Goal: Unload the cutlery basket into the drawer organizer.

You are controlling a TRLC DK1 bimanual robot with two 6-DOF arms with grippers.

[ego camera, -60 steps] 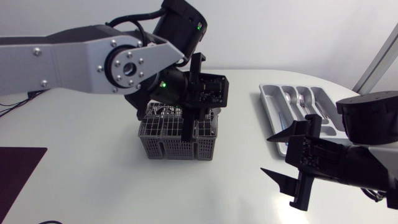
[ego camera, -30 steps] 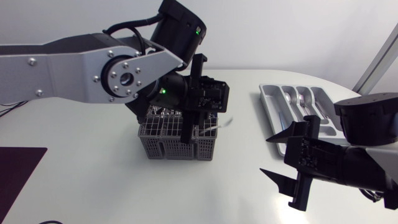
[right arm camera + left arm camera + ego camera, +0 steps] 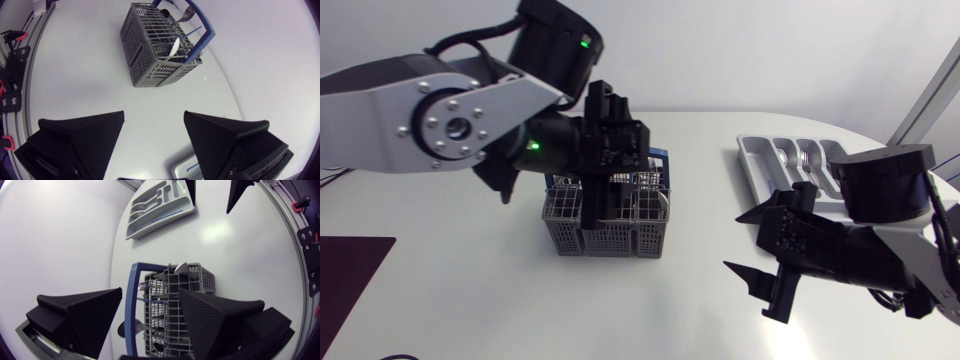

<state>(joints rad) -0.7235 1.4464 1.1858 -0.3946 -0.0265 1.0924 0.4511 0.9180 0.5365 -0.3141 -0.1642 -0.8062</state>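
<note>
A: Biggest thing first?

B: White table (image 3: 440, 300) with a rounded far edge, carrying all the rest.

A: And the arms?

B: Left arm (image 3: 450, 120), silver-grey links with black joints: in from nine o'clock, elbow high, wrist bent down over the middle of the table. Right arm (image 3: 885, 190), black at the wrist: in from four o'clock, lying low, aimed toward nine.

A: The task's things?

B: Grey grid-walled plastic cutlery basket (image 3: 610, 230) with a blue hoop handle, upright near the table's centre. Light grey moulded drawer organizer (image 3: 750, 165) at two o'clock from it, well apart, with silvery cutlery (image 3: 807, 160) already in its long compartments.

A: Left gripper (image 3: 150, 292)?

B: Right above the basket, fingers spread wide. In the left wrist view, blue handle and near compartments between the two black wedges. In the head view, one finger (image 3: 590, 205) hanging down in front of the basket's near wall. Touching or not, cannot tell. Nothing clamped.

A: Right gripper (image 3: 153, 115)?

B: Spread wide too and holding nothing, at four o'clock from the basket, well apart from it, over bare tabletop, just short of the organizer's near end.

A: Smallest bits?

B: Shiny metal spoon (image 3: 187, 12) leaning out past the handle at the basket's far side, and a pale spoon (image 3: 173, 47) standing in a compartment beneath the handle.
</note>
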